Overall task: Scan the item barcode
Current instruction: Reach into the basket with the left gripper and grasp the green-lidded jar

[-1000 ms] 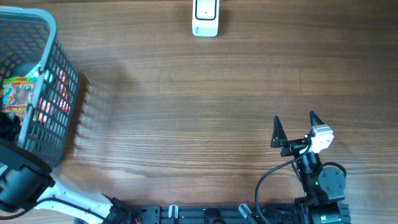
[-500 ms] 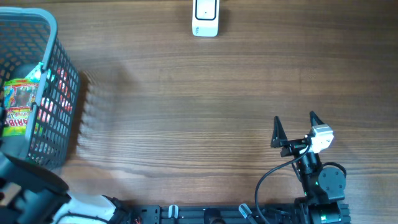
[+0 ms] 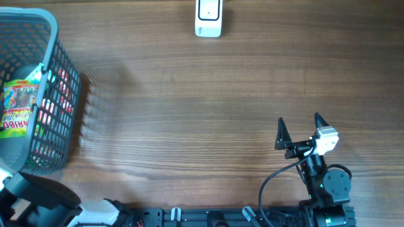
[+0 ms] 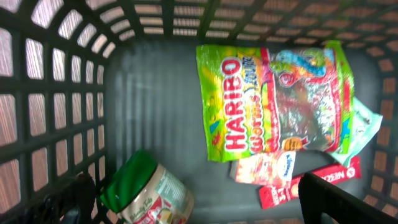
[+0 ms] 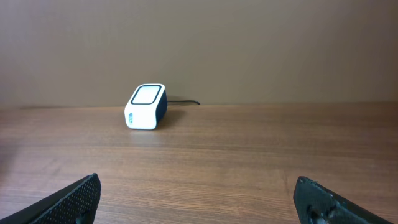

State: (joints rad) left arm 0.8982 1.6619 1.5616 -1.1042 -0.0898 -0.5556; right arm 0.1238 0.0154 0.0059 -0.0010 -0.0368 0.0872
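Grey plastic mesh is filling the left wrist view: the basket (image 4: 59, 93) is standing at the far left of the wooden table (image 3: 189, 107). The left gripper (image 4: 194, 182) is hanging over its inside with both dark fingers spread to the bottom corners of the frame, grasping nothing. Below it the Haribo bag (image 4: 273, 99) (green and yellow, with red lettering) is lying flat on the basket floor, printed face up, towards the right wall. A pale teal packet (image 4: 368, 127) is peeking out from under its right edge. A small orange-and-white sachet (image 4: 264, 168) is touching its lower edge, and a red packet (image 4: 314, 185) is lying just beside that. A jar with a green lid (image 4: 146, 198) is lying tilted near the lower left, apart from the bag.

Over on the other side, the right gripper (image 3: 299, 118) is resting near the table's front right, jaws wide apart and empty. It is pointing towards the white scanner (image 3: 208, 20), which is sitting at the far edge of the table, well apart from both basket and gripper, with a thin dark cable (image 5: 183, 101) trailing behind it.
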